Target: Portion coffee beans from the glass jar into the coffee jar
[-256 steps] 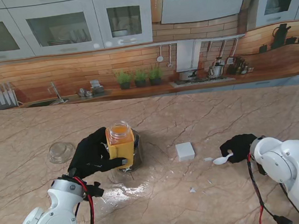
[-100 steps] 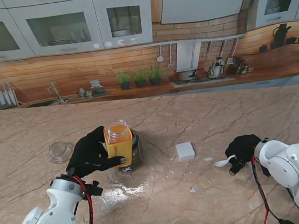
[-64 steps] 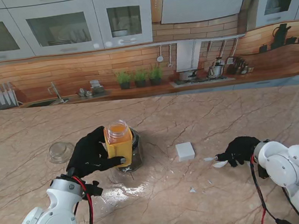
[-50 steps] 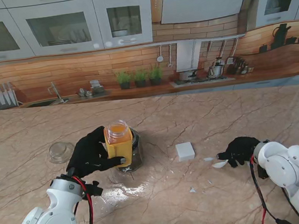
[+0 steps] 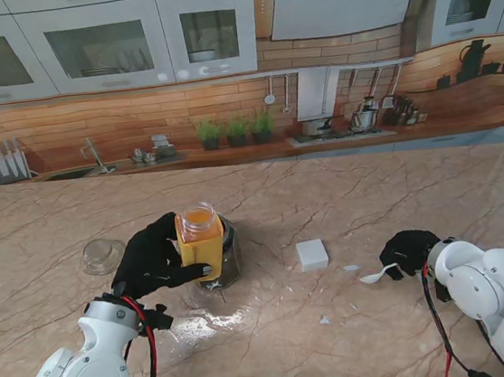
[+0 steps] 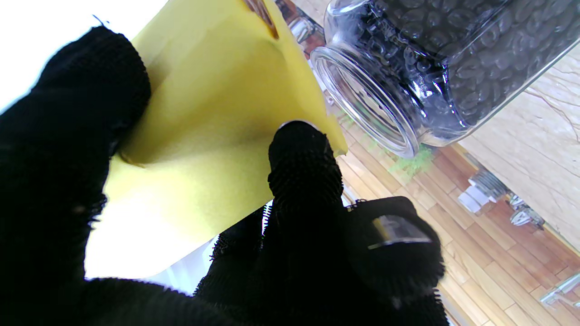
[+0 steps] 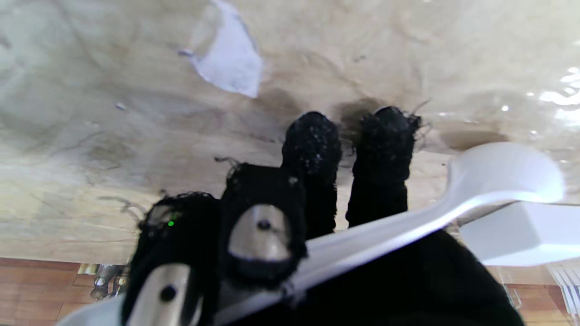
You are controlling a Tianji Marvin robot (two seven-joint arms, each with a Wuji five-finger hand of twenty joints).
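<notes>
My left hand (image 5: 153, 256) is shut on the yellow-labelled coffee jar (image 5: 202, 241), whose mouth is open; it hangs well above the table. Right behind it stands the glass jar (image 5: 229, 253), dark with beans. The left wrist view shows the yellow jar (image 6: 204, 113) between my black fingers (image 6: 301, 167) and the glass jar (image 6: 453, 59) with its open mouth close beside. My right hand (image 5: 410, 249) is shut on a white spoon (image 5: 377, 274), bowl pointing left, low over the table. The spoon (image 7: 498, 176) looks empty.
A glass lid (image 5: 103, 255) lies left of my left hand. A small white box (image 5: 312, 253) sits between the jars and the spoon. White scraps (image 5: 324, 319) lie nearer to me, and one scrap (image 7: 231, 63) lies left of my right fingers.
My right hand has barely moved with the spoon. The left hand and the yellow jar have stayed still.
</notes>
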